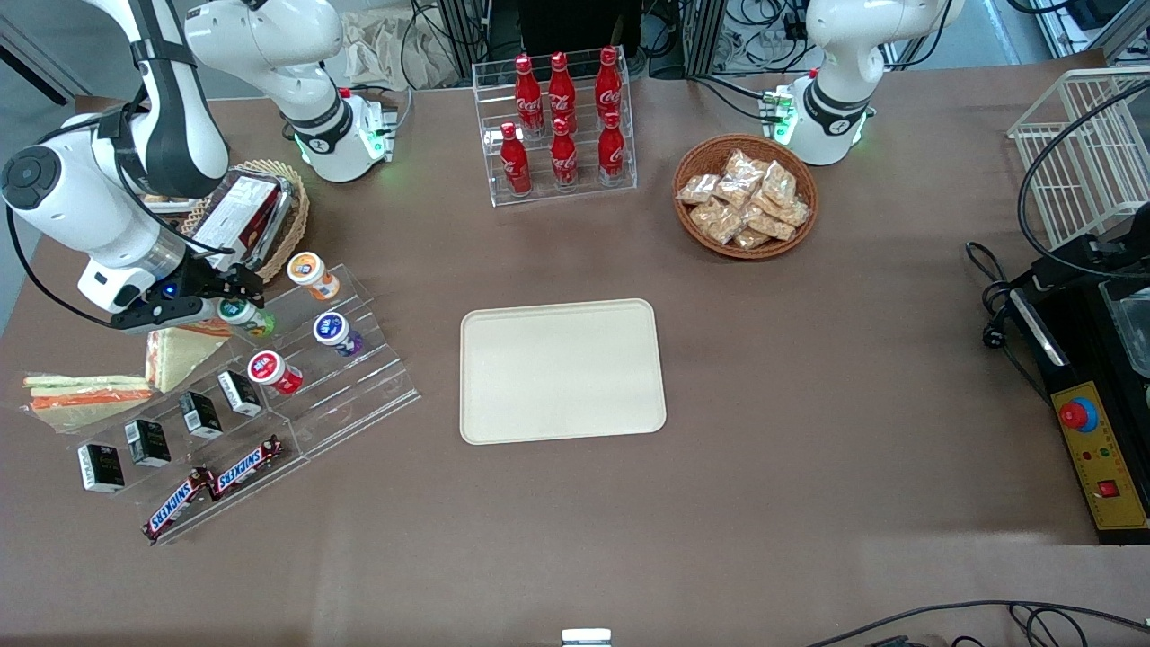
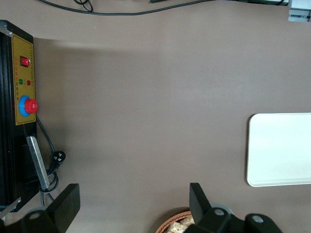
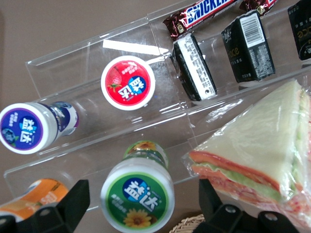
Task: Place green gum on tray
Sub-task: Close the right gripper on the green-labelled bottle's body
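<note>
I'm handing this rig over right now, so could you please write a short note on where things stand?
Gripper: open, jaws either side of the green gum, which sits on the clear stepped rack between the orange-lidded bottle and a wrapped sandwich.
Tray: mid-table, toward the parked arm from the rack, nothing on it.
Done: gripper lined up on the gum.
Left: close, lift, carry to the tray, set down, release.

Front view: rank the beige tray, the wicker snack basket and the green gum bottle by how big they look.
1. Beige tray
2. Wicker snack basket
3. Green gum bottle, smallest, with the open end effector around it.
</note>
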{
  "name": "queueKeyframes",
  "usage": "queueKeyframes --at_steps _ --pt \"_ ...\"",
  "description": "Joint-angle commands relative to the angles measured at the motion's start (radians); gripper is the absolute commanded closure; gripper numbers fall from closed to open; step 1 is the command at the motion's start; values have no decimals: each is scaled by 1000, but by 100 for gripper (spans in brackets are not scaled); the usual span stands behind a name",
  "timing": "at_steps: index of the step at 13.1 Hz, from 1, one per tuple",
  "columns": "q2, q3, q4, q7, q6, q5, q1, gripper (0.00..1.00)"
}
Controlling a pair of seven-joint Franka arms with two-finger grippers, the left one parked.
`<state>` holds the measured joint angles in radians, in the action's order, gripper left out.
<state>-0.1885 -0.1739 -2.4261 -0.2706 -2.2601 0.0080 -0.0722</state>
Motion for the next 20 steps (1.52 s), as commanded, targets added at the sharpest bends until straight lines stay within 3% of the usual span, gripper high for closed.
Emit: queueKeyframes --at_steps 1,2,3,5,7,10,14,20 --pt "7 -1 -13 -10 -27 -14 5 15" --pt "9 -1 -13 -10 -27 -14 5 39" --pt "9 -2 -11 -10 -27 -14 5 55" --pt "11 -1 -10 -9 -24 -14 5 76" --pt "12 -3 -2 -7 -22 -16 5 84" --pt "4 -1 65 -9 25 -16 5 84" --pt "32 5 364 -2 385 -16 -6 83" --pt "67 17 737 72 746 -2 -63 82"
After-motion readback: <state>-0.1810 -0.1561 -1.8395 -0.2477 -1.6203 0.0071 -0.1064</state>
